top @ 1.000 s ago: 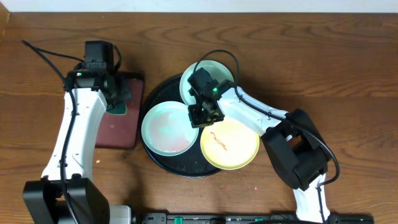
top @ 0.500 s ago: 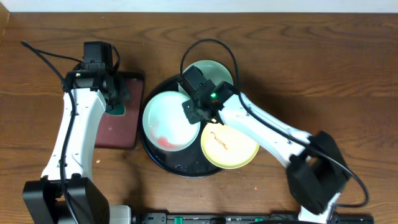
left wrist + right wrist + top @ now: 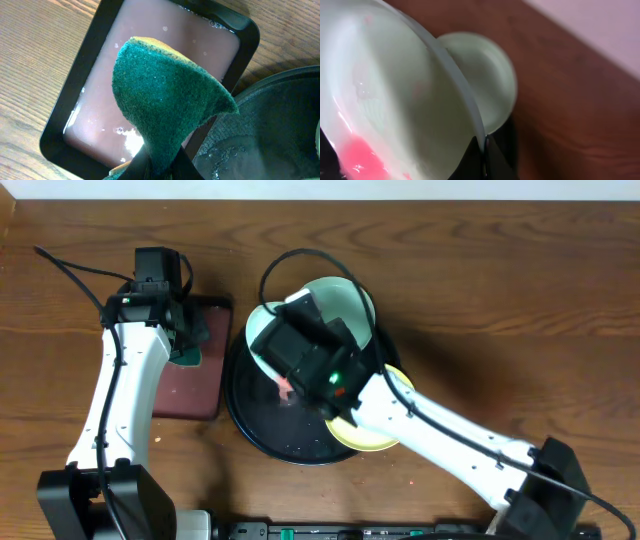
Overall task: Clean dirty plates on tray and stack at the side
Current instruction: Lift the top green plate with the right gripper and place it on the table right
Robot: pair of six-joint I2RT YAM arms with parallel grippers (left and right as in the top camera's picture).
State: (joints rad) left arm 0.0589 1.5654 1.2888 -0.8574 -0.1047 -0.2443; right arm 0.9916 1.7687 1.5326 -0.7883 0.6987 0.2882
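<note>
Right wrist: mint plate (image 3: 395, 100) rim clamped between jaws.

The sponge (image 3: 165, 95) looks rough, the plate (image 3: 395, 100) glossy, the tabletop (image 3: 500, 280) wood-grained.

Brown table (image 3: 520, 270) with darker wood grain streaks. Round tray (image 3: 248, 418), glossy black with small wet glints. Rectangular tray (image 3: 75, 100), black rim, murky pinkish-maroon inside flecked with white foam. Sponge (image 3: 165, 100), dark green and speckled on its rough face, with a thin yellow edge. Tilted plate (image 3: 395, 90), pale mint green, with a bright pink-red smear at its low edge. Second plate (image 3: 485, 75), plain pale mint green. Yellow plate (image 3: 362, 442), pale and mostly hidden under the arm. Left arm (image 3: 125, 390), white with black joints; right arm (image 3: 440, 430), the same white and black, with a small green light
</note>
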